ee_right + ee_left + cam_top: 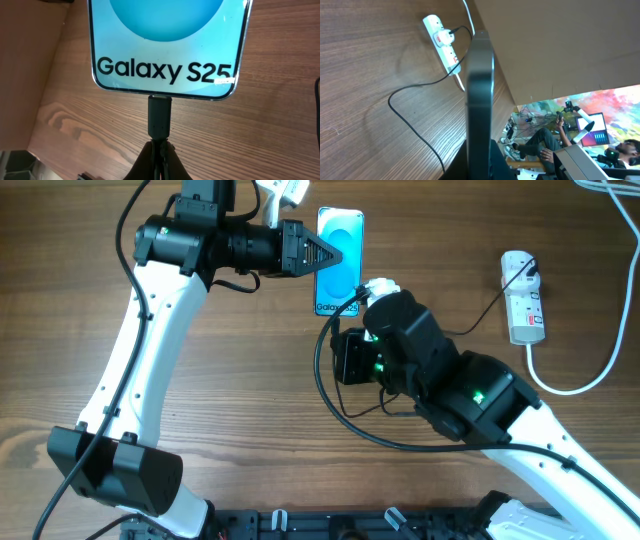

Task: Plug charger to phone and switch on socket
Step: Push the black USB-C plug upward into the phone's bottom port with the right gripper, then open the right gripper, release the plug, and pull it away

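Phone: phone (343, 242) face up near the far edge of the tabletop (250, 380), gripped at its left long edge; raised well above the wood.
Phone's lettered edge: short edge with "Galaxy S25" turned toward the right arm, connector tip butted square against its middle.
Charger: charger (160, 117) clamped just behind its connector; thin black cable looped under the right arm and ran off to the right, far end seated in the socket.
Socket: socket (522, 300) well right of the phone, close to the tabletop's right edge, white lead (572, 391) curling beside it; switch position too small to read.
Open room: broad bare wood left of and in front of the phone; between phone and socket only the slack cable.
Left arm: stretched from the near left corner to the far side, wrist bent rightward; left end effector (480, 162) closed on the phone's edge.
Right arm: reached in from the near right corner, wrist aimed along the phone's length; right end effector (160, 156) pinched tight on the charger.
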Robot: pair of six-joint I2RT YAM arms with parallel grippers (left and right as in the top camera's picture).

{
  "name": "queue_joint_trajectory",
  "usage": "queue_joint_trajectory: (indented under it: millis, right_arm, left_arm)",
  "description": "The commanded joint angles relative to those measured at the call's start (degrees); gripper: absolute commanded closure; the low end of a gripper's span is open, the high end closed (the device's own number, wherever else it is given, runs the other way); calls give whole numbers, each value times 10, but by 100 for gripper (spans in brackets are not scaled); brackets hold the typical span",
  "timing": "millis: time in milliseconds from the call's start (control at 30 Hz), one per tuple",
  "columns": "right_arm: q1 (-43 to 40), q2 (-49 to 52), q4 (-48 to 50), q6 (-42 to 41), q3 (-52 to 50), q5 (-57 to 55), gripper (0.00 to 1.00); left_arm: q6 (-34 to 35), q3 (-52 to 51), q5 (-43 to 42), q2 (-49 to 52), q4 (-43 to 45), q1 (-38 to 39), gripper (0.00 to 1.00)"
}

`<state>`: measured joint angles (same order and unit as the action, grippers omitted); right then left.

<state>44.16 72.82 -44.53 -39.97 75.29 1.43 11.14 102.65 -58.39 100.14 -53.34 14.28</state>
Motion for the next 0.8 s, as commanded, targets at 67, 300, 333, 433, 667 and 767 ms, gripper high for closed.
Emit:
queue_joint_trajectory:
  millis: [67,300,333,433,667,767]
  right_arm:
    - [-17,2,50,55,16,-31,96]
    - [-17,2,60,56,15,-63,96]
    - [-17,2,60,57,15,-68,95]
    - [-17,2,61,72,16,-78,96]
    - [-17,2,74,70,16,-83,95]
    - [-17,-2,74,68,16,-81,62]
  left_arm:
    - [2,4,-35,0,-14,5,96]
    - [2,4,-67,0,-18,5,96]
    - [2,4,-67,0,-18,5,96]
    - [2,4,-65,0,-18,5,96]
    - [2,4,-65,0,-18,5,96]
    - [2,4,-30,0,-18,5,96]
